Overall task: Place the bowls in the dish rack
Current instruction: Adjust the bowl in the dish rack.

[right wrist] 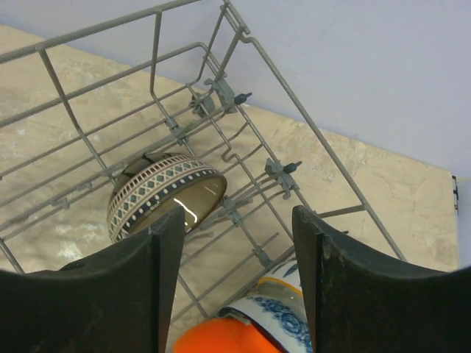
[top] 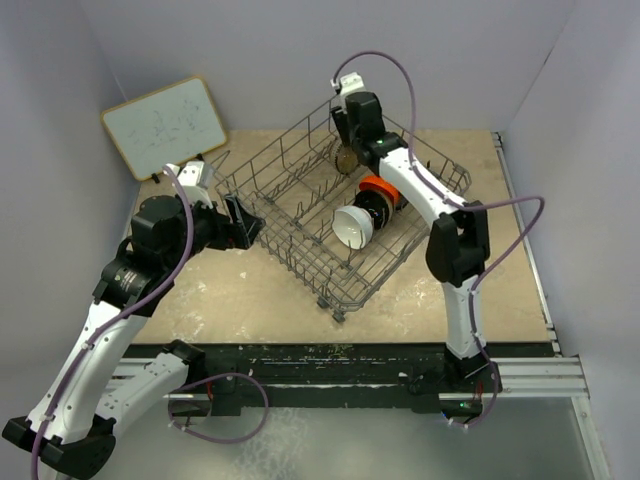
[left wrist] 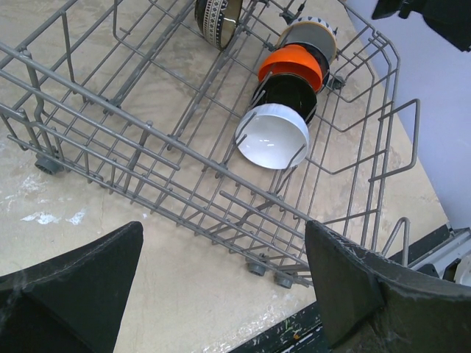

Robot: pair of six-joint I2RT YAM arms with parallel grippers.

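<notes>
The grey wire dish rack [top: 290,142] [left wrist: 147,140] [right wrist: 243,44] sits at an angle mid-table. A row of bowls stands on edge between its tines: white [top: 352,225] [left wrist: 272,136], black [top: 375,205] [left wrist: 291,92], orange [top: 377,185] [left wrist: 291,62] [right wrist: 221,338], blue-and-white [left wrist: 313,33] [right wrist: 287,309]. A brown bowl with a patterned band [top: 347,158] [left wrist: 217,18] [right wrist: 165,195] leans apart at the far end. My right gripper [top: 343,125] [right wrist: 237,217] hangs open just above that brown bowl, holding nothing. My left gripper [top: 245,222] [left wrist: 222,228] stands wide open and empty over the table beside the rack's left side.
A white board [top: 165,125] leans against the back-left wall. Grey walls close in the back and both sides. The table's dark front edge [top: 350,350] [left wrist: 309,331] lies close below the rack's near corner and its small wheels [left wrist: 257,268].
</notes>
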